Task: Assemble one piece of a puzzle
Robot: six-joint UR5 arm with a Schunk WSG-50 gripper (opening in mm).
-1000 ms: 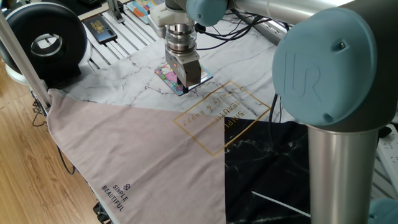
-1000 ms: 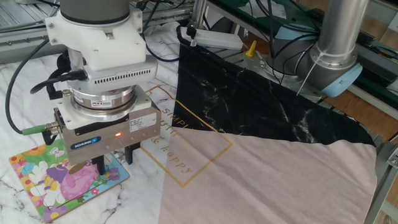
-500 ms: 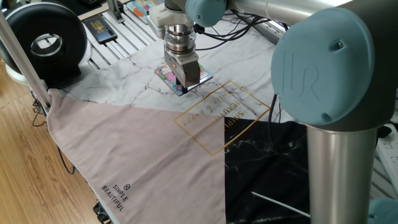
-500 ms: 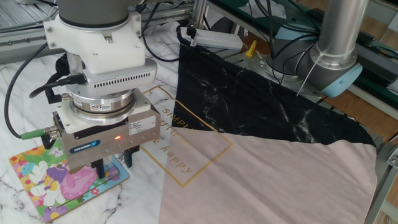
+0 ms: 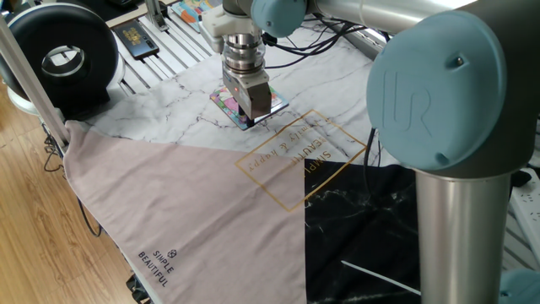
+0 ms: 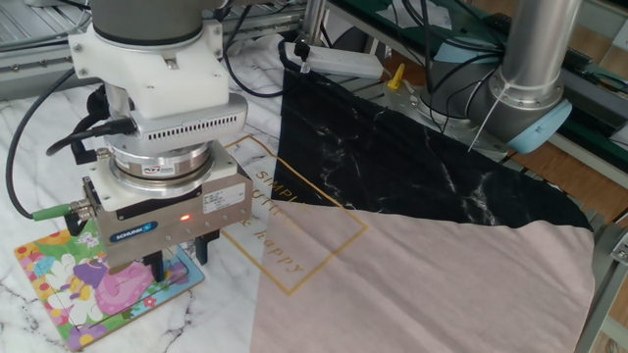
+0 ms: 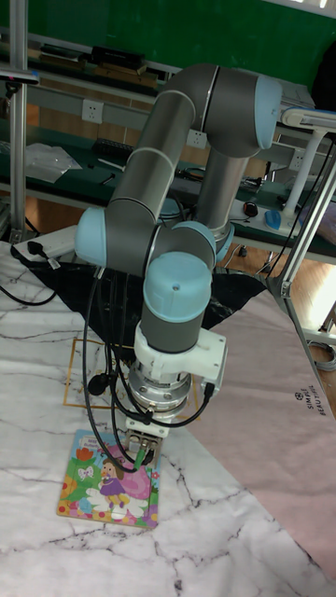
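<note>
The puzzle (image 6: 69, 289) is a small square board with a pink, green and yellow cartoon picture and a light-blue edge, lying flat on the marble-print cloth. It also shows as the puzzle (image 5: 226, 103) and the puzzle (image 7: 93, 485). My gripper (image 6: 179, 259) points straight down over the board's right corner, fingertips at or just above its surface. It appears too as the gripper (image 5: 253, 116) and the gripper (image 7: 140, 457). Its two dark fingers (image 6: 155, 267) stand a short way apart. The piece is hidden; I cannot tell whether it sits between them.
A gold-printed square (image 6: 294, 235) marks the cloth beside the board, with pink cloth (image 5: 186, 211) and black cloth (image 6: 412, 167) beyond it. A black round device (image 5: 59, 55) stands at the table's far corner. Cables (image 6: 39, 147) trail near the gripper.
The gripper has sunk slightly and shifted a little over the board during the last second, and has been still for the last half second. The board has not moved.
</note>
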